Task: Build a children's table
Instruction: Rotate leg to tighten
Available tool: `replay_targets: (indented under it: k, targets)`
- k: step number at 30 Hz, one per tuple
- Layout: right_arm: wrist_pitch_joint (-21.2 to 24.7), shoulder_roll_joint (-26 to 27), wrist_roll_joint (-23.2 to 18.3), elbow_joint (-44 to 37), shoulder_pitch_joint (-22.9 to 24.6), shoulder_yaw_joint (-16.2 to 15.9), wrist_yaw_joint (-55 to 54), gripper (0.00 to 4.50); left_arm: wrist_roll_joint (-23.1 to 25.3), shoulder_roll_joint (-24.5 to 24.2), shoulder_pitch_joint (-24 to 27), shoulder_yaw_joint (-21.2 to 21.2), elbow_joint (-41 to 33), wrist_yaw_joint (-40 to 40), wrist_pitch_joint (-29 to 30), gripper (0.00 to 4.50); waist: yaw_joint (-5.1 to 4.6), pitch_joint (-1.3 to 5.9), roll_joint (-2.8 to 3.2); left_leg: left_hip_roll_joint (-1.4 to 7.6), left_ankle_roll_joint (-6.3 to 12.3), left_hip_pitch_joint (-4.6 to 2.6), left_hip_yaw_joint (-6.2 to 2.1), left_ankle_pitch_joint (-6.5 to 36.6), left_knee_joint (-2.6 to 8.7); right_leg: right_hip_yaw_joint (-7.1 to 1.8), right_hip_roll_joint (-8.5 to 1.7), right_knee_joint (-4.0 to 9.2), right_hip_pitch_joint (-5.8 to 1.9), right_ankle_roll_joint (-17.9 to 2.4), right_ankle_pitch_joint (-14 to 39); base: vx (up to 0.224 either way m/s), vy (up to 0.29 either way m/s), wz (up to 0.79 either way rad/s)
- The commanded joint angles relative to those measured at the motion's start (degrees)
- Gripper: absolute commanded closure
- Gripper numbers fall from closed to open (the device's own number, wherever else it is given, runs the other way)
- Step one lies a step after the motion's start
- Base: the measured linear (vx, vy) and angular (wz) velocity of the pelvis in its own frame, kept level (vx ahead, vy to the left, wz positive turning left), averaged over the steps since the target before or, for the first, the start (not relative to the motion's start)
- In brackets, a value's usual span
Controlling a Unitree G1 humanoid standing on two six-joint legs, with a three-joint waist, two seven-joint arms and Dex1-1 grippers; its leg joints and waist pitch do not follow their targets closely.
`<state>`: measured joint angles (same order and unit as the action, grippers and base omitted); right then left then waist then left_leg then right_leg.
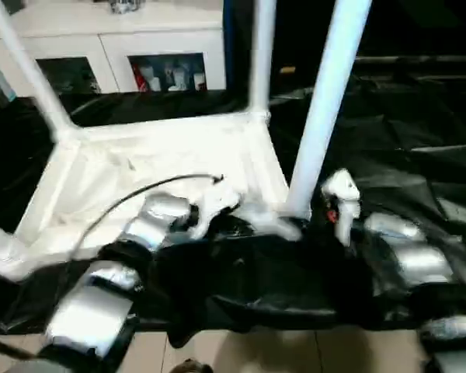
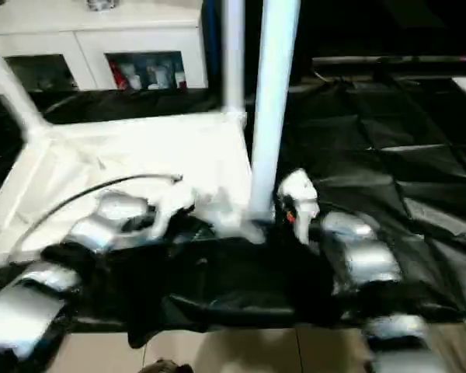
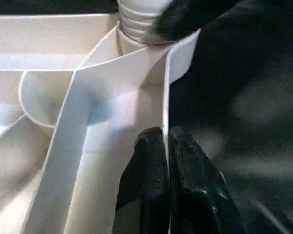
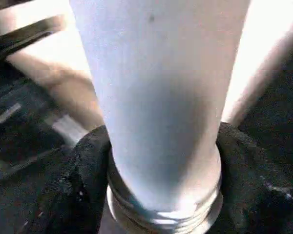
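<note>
Black, creased sheeting (image 1: pixel 404 155) drapes the work surface; a white cabinet (image 1: pixel 124 43) with glazed doors stands behind at eleven o'clock, pale floor tiles (image 1: pixel 241 350) at six. White ribbed plastic tabletop (image 1: pixel 155 155) lies underside up, smooth tapered tube legs rising from its corner sockets. Left gripper (image 3: pixel 166 170) is pinched tight on the tabletop's thin rim wall beside the near socket. Right gripper (image 4: pixel 161 161) clasps the nearest leg (image 1: pixel 326 101) just above its threaded base, a black finger at either side.
</note>
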<state>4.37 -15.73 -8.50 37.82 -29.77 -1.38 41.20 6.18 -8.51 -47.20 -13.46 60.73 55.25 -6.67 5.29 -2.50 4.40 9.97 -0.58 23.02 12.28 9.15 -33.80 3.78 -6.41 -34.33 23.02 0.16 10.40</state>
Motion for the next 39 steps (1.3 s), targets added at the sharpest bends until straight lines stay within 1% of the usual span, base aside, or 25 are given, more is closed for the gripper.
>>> replay_targets:
  k: [1, 2, 5, 6, 7, 8, 9, 10, 12, 14, 16, 18, 19, 20, 21, 22, 24, 25, 27, 29, 32, 34, 37, 38, 39]
  targets:
    - [2.2, 4.0, 0.8, 5.4, -0.5, 1.3, -11.7, 1.76, -0.5, 3.5, -2.0, 1.7, 1.2, -8.2, 2.0, 4.50, -0.57, 3.46, -0.74, 3.27, -0.77, -2.24, -2.40, 21.1, 4.80, -1.90, -3.00, 4.97, -1.61, -11.2, 19.9, 0.000, 0.000, 0.00]
    - [2.5, 5.4, 0.8, 6.3, -1.1, 2.1, -15.2, 1.76, -0.6, 4.6, -2.6, 1.9, 1.6, -9.5, 2.7, 4.50, -0.88, 3.39, -0.94, 3.24, -0.84, -2.26, -2.28, 21.5, 4.88, -1.94, -2.82, 5.11, -1.48, -11.3, 19.3, 0.000, 0.000, 0.00]
    - [2.8, 7.7, 0.7, 7.8, -2.3, 2.8, -19.9, 1.76, -0.4, 6.2, -3.5, 2.0, 2.5, -12.3, 3.0, 4.50, -1.08, 3.53, -0.81, 2.96, -0.75, -2.19, -2.29, 21.9, 4.85, -1.94, -2.93, 5.23, -1.60, -11.1, 18.2, 0.000, 0.000, 0.00]
    - [2.9, 8.9, 0.8, 8.4, -2.9, 2.8, -21.4, 1.76, -0.3, 6.8, -3.8, 1.9, 2.9, -13.1, 3.0, 4.50, -1.10, 3.61, -0.80, 2.94, -0.70, -2.12, -2.32, 21.5, 4.80, -1.95, -2.94, 5.14, -1.69, -11.1, 17.5, 0.000, 0.000, 0.00]
    - [1.8, 11.1, 1.8, 9.4, -3.9, 2.0, -22.1, 1.76, 0.2, 7.8, -4.5, 1.7, 4.0, -14.3, 2.5, 4.50, -1.23, 3.67, -0.48, 2.86, -0.04, -1.90, -2.24, 20.6, 4.73, -1.93, -2.91, 5.09, -1.81, -11.3, 15.3, 0.000, 0.000, 0.00]
    - [1.5, 11.5, 2.1, 9.7, -4.1, 1.8, -22.1, 1.76, 0.3, 8.0, -4.7, 1.7, 4.2, -14.5, 2.4, 4.50, -1.38, 3.66, -0.63, 2.80, 0.10, -1.79, -2.20, 20.4, 4.70, -1.92, -2.88, 5.03, -1.83, -11.5, 14.7, 0.000, 0.000, 0.00]
    - [0.0, 12.7, 2.6, 10.0, -4.6, 1.1, -21.5, 1.76, 0.4, 8.5, -5.0, 1.7, 4.7, -14.7, 2.3, 4.50, -1.38, 3.71, -0.42, 2.77, 0.16, -1.76, -2.28, 20.4, 4.71, -1.84, -2.97, 4.97, -1.97, -11.5, 14.4, 0.000, 0.000, 0.00]
    - [-1.4, 13.5, 3.0, 10.1, -4.9, 0.6, -20.9, 1.42, 0.6, 8.7, -5.3, 1.6, 5.1, -14.8, 2.2, 4.50, -1.52, 3.75, -0.58, 2.73, 0.46, -1.78, -2.21, 20.3, 4.60, -1.81, -3.01, 5.02, -2.01, -11.7, 14.1, 0.000, 0.000, 0.00]
    - [-2.6, 14.1, 3.1, 9.9, -5.1, 0.0, -19.7, 1.07, 0.8, 8.7, -5.4, 1.4, 5.3, -14.6, 1.8, 4.50, -1.59, 3.71, -0.53, 2.81, 1.03, -1.77, -2.22, 20.3, 4.64, -1.78, -2.95, 5.02, -2.09, -11.9, 13.7, 0.000, 0.000, 0.00]
    - [-3.7, 13.0, 2.5, 8.5, -5.0, -0.5, -16.2, 0.97, 0.7, 7.7, -5.1, 1.0, 4.9, -12.7, 1.0, 4.50, -1.60, 3.72, -0.56, 2.92, 1.73, -1.68, -2.22, 20.1, 4.66, -1.74, -2.92, 4.90, -2.24, -12.2, 13.1, 0.000, 0.000, 0.00]
    - [-4.0, 11.8, 1.7, 7.3, -4.8, -0.7, -13.1, 0.64, 0.4, 7.0, -4.9, 0.9, 4.7, -11.1, 0.6, 4.50, -1.58, 3.78, -0.63, 2.92, 2.19, -1.56, -2.21, 19.4, 4.59, -1.70, -2.94, 4.81, -2.40, -12.5, 12.4, 0.000, 0.000, 0.00]
    - [-4.3, 9.0, 1.4, 5.6, -4.3, -1.3, -7.6, 0.64, 0.2, 5.8, -4.6, 1.0, 4.6, -8.1, -0.3, 4.50, -1.51, 3.79, -0.56, 3.00, 2.79, -1.54, -2.13, 18.7, 4.50, -1.69, -2.92, 4.65, -2.42, -13.0, 11.3, 0.000, 0.000, 0.00]
    - [-6.1, 5.9, 2.1, 4.2, -3.8, -2.3, -3.3, 0.64, 0.1, 4.6, -4.3, 1.0, 4.3, -5.4, -1.0, 4.50, -1.20, 3.92, -0.80, 3.02, 3.67, -1.47, -1.96, 17.5, 4.22, -1.60, -2.86, 4.51, -2.64, -13.3, 9.6, 0.000, 0.000, 0.00]
    - [-7.0, 4.9, 2.4, 3.9, -3.6, -2.6, -2.0, 0.64, 0.2, 4.2, -4.2, 1.0, 4.3, -4.6, -1.2, 4.50, -1.08, 3.89, -0.78, 3.06, 4.01, -1.40, -1.98, 17.0, 4.19, -1.58, -2.92, 4.46, -2.65, -13.5, 9.1, 0.000, 0.000, 0.00]
    - [-7.1, 4.3, 2.4, 3.6, -3.6, -2.6, -1.1, 0.64, 0.1, 4.0, -4.1, 1.1, 4.3, -3.9, -1.6, 4.50, -1.08, 3.89, -0.78, 3.06, 4.01, -1.40, -1.98, 17.0, 4.19, -1.58, -2.92, 4.46, -2.65, -13.5, 9.1, 0.000, 0.000, 0.00]
    - [-7.1, 3.5, 2.2, 3.4, -3.6, -2.6, 0.0, 0.64, 0.1, 3.6, -4.0, 1.1, 4.3, -3.0, -2.2, 4.50, -1.00, 4.08, -0.74, 2.99, 5.21, -1.15, -1.87, 14.6, 3.83, -1.56, -2.99, 4.01, -2.82, -14.4, 6.3, 0.000, 0.000, 0.00]
    - [-5.7, 0.2, 1.0, 1.2, -3.0, -2.9, 5.7, 0.64, -0.6, 2.2, -3.3, 1.1, 3.6, 1.4, -3.1, 4.50, -0.75, 4.15, -0.85, 2.99, 6.69, -1.08, -1.77, 12.4, 3.51, -1.41, -2.94, 3.76, -2.85, -15.3, 4.3, 0.000, 0.000, 0.00]
    - [-5.3, -2.9, 0.9, -0.4, -2.4, -3.6, 11.0, 0.64, -0.9, 0.6, -2.6, 0.5, 2.9, 6.0, -3.7, 4.50, -0.61, 4.09, -1.00, 2.96, 7.06, -1.06, -1.76, 12.2, 3.45, -1.34, -2.94, 3.84, -2.96, -15.4, 4.5, 0.000, 0.000, 0.00]
    - [-6.1, -4.5, 1.6, -0.8, -2.2, -4.2, 12.6, 0.64, -1.0, -0.3, -2.1, 0.0, 2.3, 8.9, -4.5, 4.50, -0.18, 4.08, -0.85, 3.18, 8.03, -1.01, -1.80, 11.7, 3.34, -1.41, -2.99, 3.68, -2.86, -15.5, 4.5, 0.000, 0.000, 0.00]
    - [-5.7, -6.0, 1.7, -1.4, -2.0, -4.5, 14.8, 0.64, -1.7, -1.3, -1.3, -0.2, 1.5, 13.0, -4.9, 4.50, 0.04, 4.02, -0.78, 3.32, 7.54, -1.28, -1.74, 12.6, 3.49, -1.50, -2.90, 3.80, -2.55, -15.6, 5.9, 0.000, 0.000, 0.00]
    - [-4.6, -8.4, 0.5, -3.4, -1.3, -5.1, 20.7, 0.64, -2.9, -2.8, -0.4, 0.0, 0.2, 19.6, -4.9, 4.50, 0.40, 3.74, -0.72, 3.67, 5.82, -1.56, -1.87, 15.7, 4.00, -1.64, -2.96, 4.08, -2.42, -15.6, 9.8, 0.000, 0.000, 0.00]
    - [-3.9, -8.8, 0.1, -4.1, -1.0, -5.2, 21.9, 0.64, -2.9, -3.2, -0.3, -0.2, 0.0, 20.3, -5.1, 4.50, 0.53, 3.75, -0.68, 3.73, 4.85, -1.68, -1.93, 16.8, 4.20, -1.73, -2.91, 4.00, -2.30, -15.4, 10.4, 0.000, 0.000, 0.00]
    - [-2.2, -10.0, -0.6, -5.6, -0.5, -6.2, 25.4, 0.64, -2.7, -4.2, 0.0, -0.2, -0.4, 21.9, -5.2, 4.50, 0.70, 3.79, -0.80, 3.65, 4.53, -1.73, -1.92, 16.7, 4.18, -1.79, -2.97, 3.97, -2.37, -15.3, 10.0, 0.000, 0.000, 0.00]
    - [-1.6, -10.3, -0.8, -5.9, -0.4, -6.6, 26.4, 0.64, -2.7, -4.5, 0.0, -0.1, -0.5, 22.2, -5.2, 4.50, 0.82, 3.79, -0.99, 3.59, 4.68, -1.63, -1.86, 16.3, 4.06, -1.84, -3.08, 3.94, -2.41, -15.3, 9.9, 0.000, 0.000, 0.00]
    - [-1.4, -10.4, -0.9, -6.0, -0.4, -6.7, 26.7, 0.80, -2.7, -4.5, 0.0, 0.0, -0.5, 22.3, -5.2, 4.50, 0.91, 3.81, -0.95, 3.62, 4.74, -1.60, -1.85, 16.1, 4.05, -1.86, -3.18, 3.96, -2.42, -15.2, 10.0, 0.000, 0.000, 0.00]
